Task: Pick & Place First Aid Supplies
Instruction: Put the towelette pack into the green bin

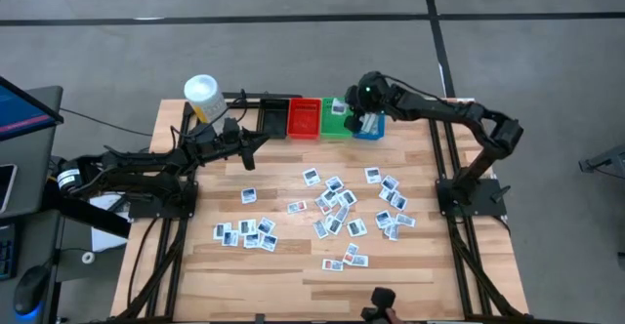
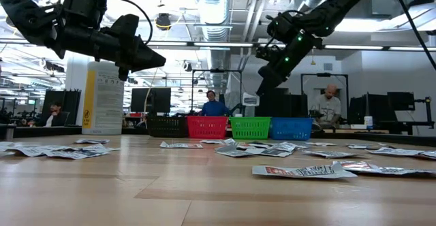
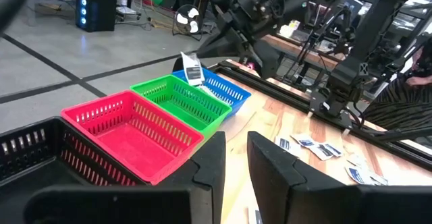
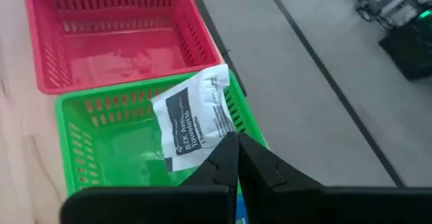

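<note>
Table back row: right tool [image 4: 236, 146] pinches packet [image 4: 192, 119] above green bin [image 4: 101, 150].

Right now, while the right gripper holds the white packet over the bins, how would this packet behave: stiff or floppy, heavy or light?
Probably floppy: the white packet, pinched at one edge by the right gripper, looks crinkled. Likely light, being thin and flat. It might flutter when dropped toward the green bin.
</note>
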Tool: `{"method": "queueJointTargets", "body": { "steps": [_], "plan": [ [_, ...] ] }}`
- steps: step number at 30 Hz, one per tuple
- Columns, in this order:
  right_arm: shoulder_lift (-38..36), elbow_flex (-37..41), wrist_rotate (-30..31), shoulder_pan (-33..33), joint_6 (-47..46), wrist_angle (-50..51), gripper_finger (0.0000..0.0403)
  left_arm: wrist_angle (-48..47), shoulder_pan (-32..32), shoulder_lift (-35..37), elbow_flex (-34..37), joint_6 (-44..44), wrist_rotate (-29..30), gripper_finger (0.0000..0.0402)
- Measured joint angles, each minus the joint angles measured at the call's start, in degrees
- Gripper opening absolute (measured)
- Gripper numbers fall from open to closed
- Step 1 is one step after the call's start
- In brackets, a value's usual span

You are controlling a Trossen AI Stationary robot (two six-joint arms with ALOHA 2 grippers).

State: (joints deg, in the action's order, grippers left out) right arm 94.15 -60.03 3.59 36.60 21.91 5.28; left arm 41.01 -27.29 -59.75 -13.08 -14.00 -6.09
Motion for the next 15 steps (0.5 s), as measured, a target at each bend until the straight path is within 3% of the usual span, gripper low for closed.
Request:
{"method": "queueJointTargets", "body": {
  "steps": [15],
  "plan": [
    [2.8, 0.0, -2.1, -1.8, 0.1, -5.3, 0.0000, 0.0, 0.0, 0.0, 0.0, 0.0, 0.0, 0.0063]
  ]
}}
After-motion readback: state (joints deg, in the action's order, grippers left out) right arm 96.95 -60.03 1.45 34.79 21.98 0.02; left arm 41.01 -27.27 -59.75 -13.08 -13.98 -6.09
